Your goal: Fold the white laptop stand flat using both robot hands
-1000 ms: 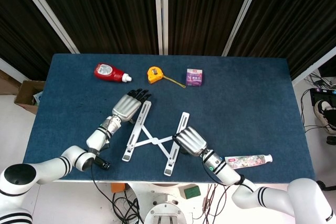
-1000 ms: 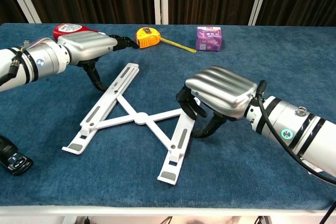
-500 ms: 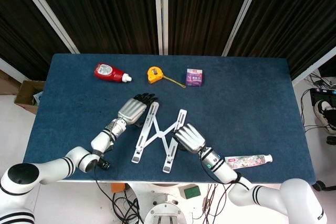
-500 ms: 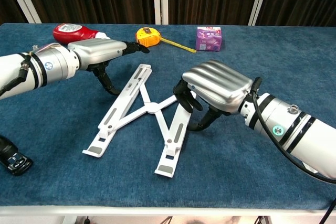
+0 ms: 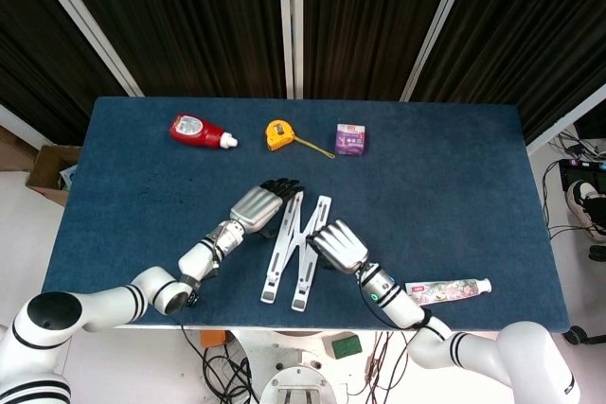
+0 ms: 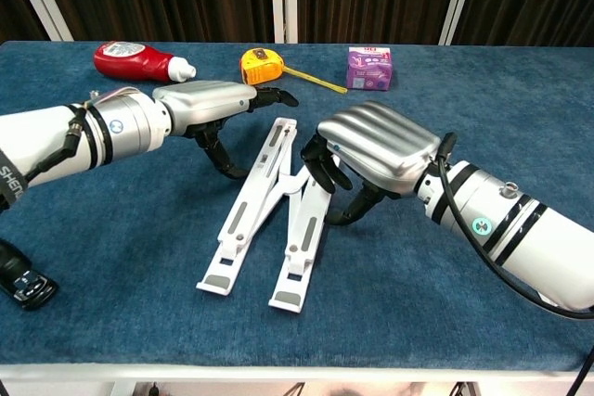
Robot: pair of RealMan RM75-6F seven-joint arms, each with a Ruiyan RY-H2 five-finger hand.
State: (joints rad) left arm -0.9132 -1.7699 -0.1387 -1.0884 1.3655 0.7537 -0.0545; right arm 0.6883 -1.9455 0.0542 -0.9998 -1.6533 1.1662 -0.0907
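White and slatted, the laptop stand [image 5: 295,248] [image 6: 269,212] lies near the front middle of the blue table [image 5: 454,186] [image 6: 501,108], and we see its two long bars drawn close together but not yet parallel, joined by thin crossed links near the far end. Our left hand [image 5: 258,207] [image 6: 212,107] rests against the outer side of the left bar, fingers stretched to the right past its far end and a thumb hooked down beside it; it holds nothing, simply pressing flat-handed. Our right hand [image 5: 340,245] [image 6: 376,150] sits against the right bar with its fingers curled down onto the bar's far end; we cannot tell whether they truly clasp the bar or only push on it. Along the far side of the table we see a red bottle with a white cap [image 5: 198,130] [image 6: 139,60], a yellow tape measure [image 5: 278,133] [image 6: 262,65] with a short length of tape pulled out, and a small purple box [image 5: 351,138] [image 6: 369,67]. A toothpaste tube [image 5: 447,289] lies near the front edge beside our right forearm, seen only from the head view. A small black object [image 6: 23,287] sits at the front left corner in the chest view.
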